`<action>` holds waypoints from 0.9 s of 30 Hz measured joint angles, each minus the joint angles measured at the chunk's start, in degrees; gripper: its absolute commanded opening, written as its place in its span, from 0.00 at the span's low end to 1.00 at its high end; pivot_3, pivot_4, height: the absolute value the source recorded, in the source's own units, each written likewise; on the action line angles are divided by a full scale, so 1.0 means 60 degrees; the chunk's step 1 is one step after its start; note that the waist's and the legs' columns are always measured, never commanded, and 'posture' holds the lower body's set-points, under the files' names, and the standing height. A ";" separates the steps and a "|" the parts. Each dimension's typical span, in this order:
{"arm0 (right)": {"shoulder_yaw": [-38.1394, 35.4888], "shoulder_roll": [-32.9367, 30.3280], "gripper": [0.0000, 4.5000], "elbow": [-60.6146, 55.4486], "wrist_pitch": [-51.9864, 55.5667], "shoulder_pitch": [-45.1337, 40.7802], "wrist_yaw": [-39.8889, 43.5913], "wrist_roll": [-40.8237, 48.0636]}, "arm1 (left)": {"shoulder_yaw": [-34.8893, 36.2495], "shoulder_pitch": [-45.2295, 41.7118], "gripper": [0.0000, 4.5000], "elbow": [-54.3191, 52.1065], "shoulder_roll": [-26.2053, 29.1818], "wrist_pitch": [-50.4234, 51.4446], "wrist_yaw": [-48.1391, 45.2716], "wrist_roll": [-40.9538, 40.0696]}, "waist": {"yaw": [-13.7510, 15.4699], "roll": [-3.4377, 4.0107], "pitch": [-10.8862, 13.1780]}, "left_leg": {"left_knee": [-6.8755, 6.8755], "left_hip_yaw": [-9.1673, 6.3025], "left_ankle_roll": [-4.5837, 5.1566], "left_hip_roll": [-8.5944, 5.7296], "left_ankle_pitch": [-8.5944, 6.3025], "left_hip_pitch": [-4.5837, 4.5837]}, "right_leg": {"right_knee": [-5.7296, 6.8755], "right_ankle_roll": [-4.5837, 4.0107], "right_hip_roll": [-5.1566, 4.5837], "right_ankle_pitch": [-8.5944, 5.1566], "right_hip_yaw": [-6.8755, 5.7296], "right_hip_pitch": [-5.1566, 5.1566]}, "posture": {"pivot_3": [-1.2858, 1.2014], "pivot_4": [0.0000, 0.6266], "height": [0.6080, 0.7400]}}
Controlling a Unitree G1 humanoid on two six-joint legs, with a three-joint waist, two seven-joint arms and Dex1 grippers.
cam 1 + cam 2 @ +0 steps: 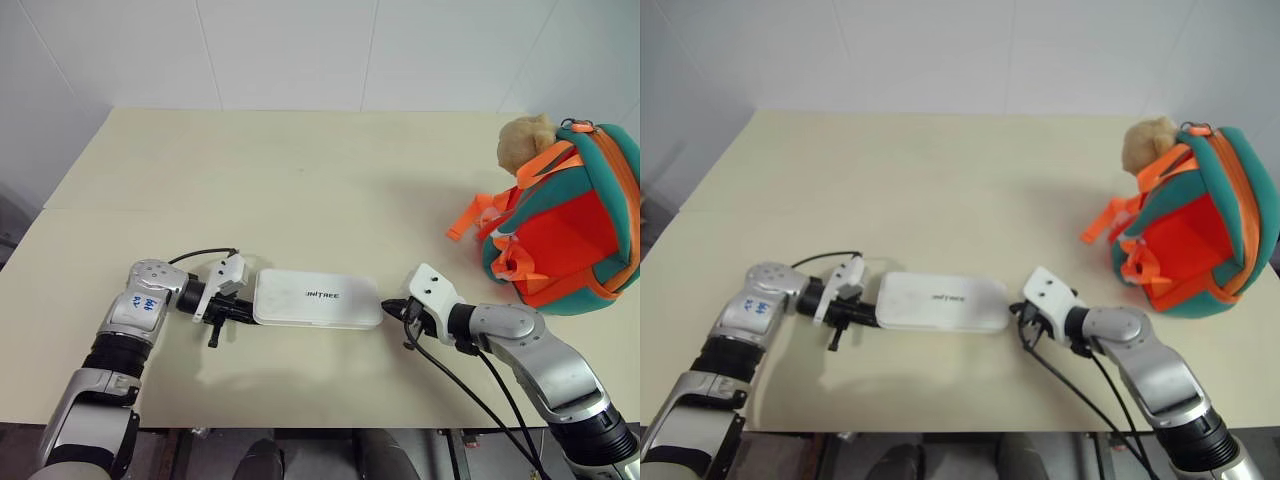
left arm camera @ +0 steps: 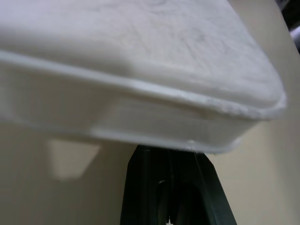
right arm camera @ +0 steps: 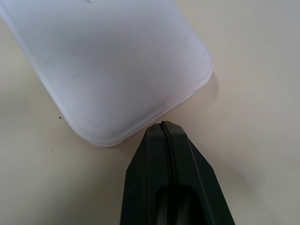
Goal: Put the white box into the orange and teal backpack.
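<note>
A pale tabletop [image 1: 300, 170] against white walls carries the box [image 1: 317, 298] at lower centre, lying flat. The left gripper [image 1: 236, 312] and right gripper [image 1: 393, 306], jaws both shut and empty, press its two short ends. Glossy, stiff and likely light, it looks slippery; squeezing the ends seems the workable hold. The backpack [image 1: 570, 225] stands open at right

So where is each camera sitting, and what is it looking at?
Left eye view: on the head, looking down at the table; both arms show.
Right eye view: same head, same scene, with the orange and teal backpack.
Left wrist view: on the left arm, facing the white box over the shut left gripper.
Right wrist view: on the right arm, shut right gripper at the box's end.
All share the box.
</note>
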 measured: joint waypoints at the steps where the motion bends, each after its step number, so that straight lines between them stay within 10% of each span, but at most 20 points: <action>1: 0.0000 -0.0017 0.03 0.0002 -0.0031 0.0000 0.0002 -0.0001 | -0.0010 0.0000 0.00 0.0007 0.0085 -0.0028 0.0017 0.0012 | 0.0000 0.0000 0.0000 | 0.0001 0.0000 0.0000 0.0000 0.0000 0.0000 | 0.0000 0.0000 0.0000 0.0000 0.0000 0.0000 | 0.52 0.24 1.00; 22: -0.0001 -0.0471 0.03 0.0046 -0.0084 0.0148 0.0173 -0.0062 | -0.0702 -0.0281 0.00 0.0038 0.1107 0.0323 0.0288 0.0105 | -0.0061 0.0001 -0.0001 | -0.0021 0.0024 0.0001 0.0010 0.0000 0.0108 | 0.0015 -0.0024 0.0008 -0.0012 0.0012 0.0068 | 0.52 0.24 1.00; 25: -0.0058 -0.0664 0.03 0.0046 -0.0086 0.0210 0.0255 -0.0062 | -0.0657 -0.0345 0.12 0.0321 0.1150 0.0002 0.0591 0.0115 | -0.0049 0.0002 0.0000 | -0.0021 0.0024 0.0002 0.0012 0.0000 0.0142 | 0.0014 -0.0027 0.0010 -0.0014 0.0011 0.0109 | 0.52 0.24 1.00; 27: -0.0229 -0.0861 0.25 0.0046 -0.0091 0.0224 0.0328 -0.0061 | -0.0566 -0.0500 0.25 0.0658 0.1210 -0.0162 0.1054 0.0195 | -0.0023 0.0002 0.0001 | -0.0013 0.0021 0.0005 0.0012 0.0002 0.0156 | 0.0007 -0.0027 0.0011 -0.0011 0.0010 0.0136 | 0.52 0.24 1.00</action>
